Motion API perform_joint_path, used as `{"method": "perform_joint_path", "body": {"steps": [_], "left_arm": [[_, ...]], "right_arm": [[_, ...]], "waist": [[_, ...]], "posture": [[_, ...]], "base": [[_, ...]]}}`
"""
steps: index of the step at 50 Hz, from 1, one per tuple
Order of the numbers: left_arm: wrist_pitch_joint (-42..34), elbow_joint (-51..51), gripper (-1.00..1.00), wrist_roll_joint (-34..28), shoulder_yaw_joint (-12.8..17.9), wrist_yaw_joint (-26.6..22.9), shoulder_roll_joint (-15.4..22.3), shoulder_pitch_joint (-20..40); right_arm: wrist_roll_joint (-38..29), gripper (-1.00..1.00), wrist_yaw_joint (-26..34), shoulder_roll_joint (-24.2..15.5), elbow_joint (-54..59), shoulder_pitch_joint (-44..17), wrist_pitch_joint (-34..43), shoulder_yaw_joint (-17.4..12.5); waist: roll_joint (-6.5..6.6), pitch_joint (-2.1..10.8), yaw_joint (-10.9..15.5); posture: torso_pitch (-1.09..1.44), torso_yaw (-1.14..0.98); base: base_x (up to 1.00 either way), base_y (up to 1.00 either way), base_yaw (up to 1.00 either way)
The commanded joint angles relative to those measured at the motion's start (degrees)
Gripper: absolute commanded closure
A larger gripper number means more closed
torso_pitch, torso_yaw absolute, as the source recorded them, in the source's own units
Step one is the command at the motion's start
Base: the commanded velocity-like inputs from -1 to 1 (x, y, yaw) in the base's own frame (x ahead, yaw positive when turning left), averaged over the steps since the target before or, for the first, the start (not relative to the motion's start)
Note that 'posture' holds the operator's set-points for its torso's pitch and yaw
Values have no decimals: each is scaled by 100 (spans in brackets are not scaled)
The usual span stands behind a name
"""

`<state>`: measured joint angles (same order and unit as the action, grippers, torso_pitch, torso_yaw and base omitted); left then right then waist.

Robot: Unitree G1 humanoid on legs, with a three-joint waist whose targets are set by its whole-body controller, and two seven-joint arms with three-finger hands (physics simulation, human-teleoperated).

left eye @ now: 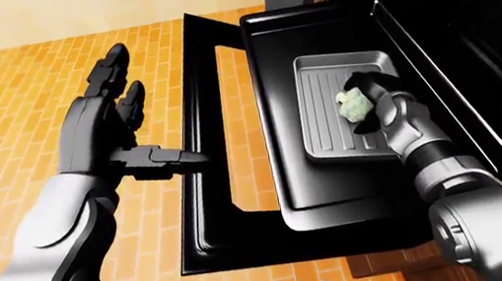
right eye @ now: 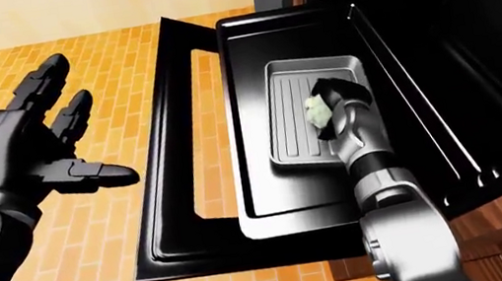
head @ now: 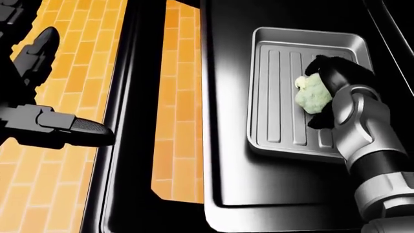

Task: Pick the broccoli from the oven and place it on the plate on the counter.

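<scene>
The left hand (left eye: 114, 123) is raised over the brick floor (left eye: 15, 93), fingers spread wide apart. Farther in, the right hand (head: 336, 92) reaches into the oven (left eye: 335, 173), fingers curled around the broccoli (head: 312, 94) on the ridged metal tray (head: 278, 97).

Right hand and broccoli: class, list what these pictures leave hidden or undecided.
- Head view: the right hand covers the broccoli on its right side; whether the fingers have closed fully is unclear.
- All views: plate and counter lie outside the frames.
- Head view: the tray is partly hidden by the forearm.
</scene>
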<state>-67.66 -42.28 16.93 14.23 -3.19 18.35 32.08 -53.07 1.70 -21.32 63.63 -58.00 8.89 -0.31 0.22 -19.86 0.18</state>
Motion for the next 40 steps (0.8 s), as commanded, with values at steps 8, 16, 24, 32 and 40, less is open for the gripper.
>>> {"method": "perform_joint_path", "body": {"steps": [8,16,24,32,40], "left_arm": [[298,-111,-100,-71,101,-71,37,54],[252,-152,-100,-73,83,-43,0,68],[80,-172,-100,-57,68,14,-17,191],[-164,-281,-100,110,204,94,34,374],[-425,-392,-100,355,370,203,176,559]], "right_arm": [[-171,34,-291,-7,-42,-154,-123,27],[-153,87,-334,-82,-248,-130,-176,-36],[-48,100,-137,-250,-929,-228,-174,-186],[253,100,568,-243,-2252,-97,17,-389],[628,100,1344,-100,-4066,326,513,-598]], "waist": [[-17,309,39],[-12,364,82],[4,371,125],[-22,434,143],[-32,520,151]], "posture": [[124,0],[132,0],[140,0],[140,0],[140,0]], "base": [[0,0,0],[0,0,0],[0,0,0],[0,0,0],[0,0,0]]}}
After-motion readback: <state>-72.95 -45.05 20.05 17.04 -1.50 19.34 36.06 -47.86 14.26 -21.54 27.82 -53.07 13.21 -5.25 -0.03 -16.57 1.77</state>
